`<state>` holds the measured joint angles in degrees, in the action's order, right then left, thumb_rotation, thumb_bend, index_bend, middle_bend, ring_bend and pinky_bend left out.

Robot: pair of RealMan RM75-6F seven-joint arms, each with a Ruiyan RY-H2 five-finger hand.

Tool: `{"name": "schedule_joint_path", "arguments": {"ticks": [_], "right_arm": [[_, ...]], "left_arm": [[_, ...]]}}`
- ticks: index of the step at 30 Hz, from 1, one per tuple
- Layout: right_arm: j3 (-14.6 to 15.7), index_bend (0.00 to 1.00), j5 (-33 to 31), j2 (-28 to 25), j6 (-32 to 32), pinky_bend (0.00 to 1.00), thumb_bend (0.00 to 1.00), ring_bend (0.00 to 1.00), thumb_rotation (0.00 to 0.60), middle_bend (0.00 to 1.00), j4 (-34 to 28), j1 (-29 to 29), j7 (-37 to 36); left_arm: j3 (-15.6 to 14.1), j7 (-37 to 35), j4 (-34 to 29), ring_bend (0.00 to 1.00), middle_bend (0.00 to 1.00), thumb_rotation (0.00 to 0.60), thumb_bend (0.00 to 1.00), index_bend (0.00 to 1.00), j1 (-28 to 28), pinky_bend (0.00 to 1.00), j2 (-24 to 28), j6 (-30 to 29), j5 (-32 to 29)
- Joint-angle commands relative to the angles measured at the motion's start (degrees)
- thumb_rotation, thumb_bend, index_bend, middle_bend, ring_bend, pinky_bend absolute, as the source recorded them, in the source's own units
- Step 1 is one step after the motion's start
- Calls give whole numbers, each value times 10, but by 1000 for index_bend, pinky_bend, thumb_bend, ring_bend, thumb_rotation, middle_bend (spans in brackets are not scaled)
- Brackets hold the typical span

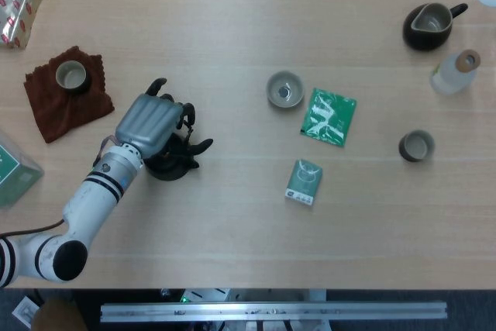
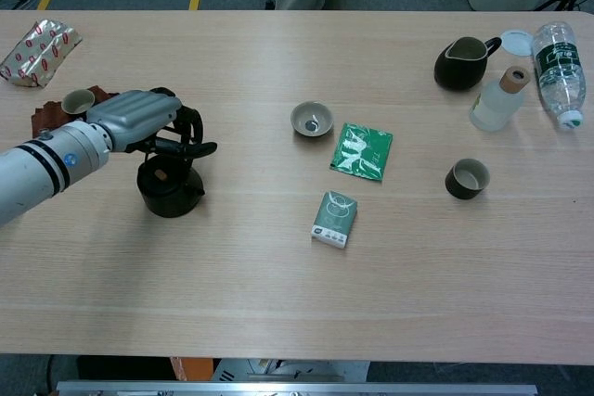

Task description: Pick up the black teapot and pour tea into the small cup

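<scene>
The black teapot stands on the table at the left. My left hand is right over it, fingers curled around its arched handle and thumb stretched out over the lid. The teapot still rests on the table. Three small cups are in view: one on a brown cloth behind the hand, a grey one at mid-table, and a dark one to the right. My right hand is out of sight.
A green packet and a small green box lie right of centre. A dark pitcher, a small corked bottle and a lying water bottle sit far right. A foil bag is far left.
</scene>
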<state>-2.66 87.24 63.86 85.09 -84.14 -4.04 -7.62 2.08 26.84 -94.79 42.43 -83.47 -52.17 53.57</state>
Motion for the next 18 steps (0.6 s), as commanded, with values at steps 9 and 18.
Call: {"name": "schedule_joint_path", "arguments": {"ticks": [9,18], "right_arm": [[-1,343,4,-1,3,261,141,181,600,295,-1,0,-2],[-2,343,9,-2,5,261,141,182,600,295,-6,-2,-1]], "left_arm": [[-13,3,-61,330,486,89,183,401,-20,56,46,-39,26],[-49,-5,-123,348,509,111,184,401,-70,56,91,-97,78]]}}
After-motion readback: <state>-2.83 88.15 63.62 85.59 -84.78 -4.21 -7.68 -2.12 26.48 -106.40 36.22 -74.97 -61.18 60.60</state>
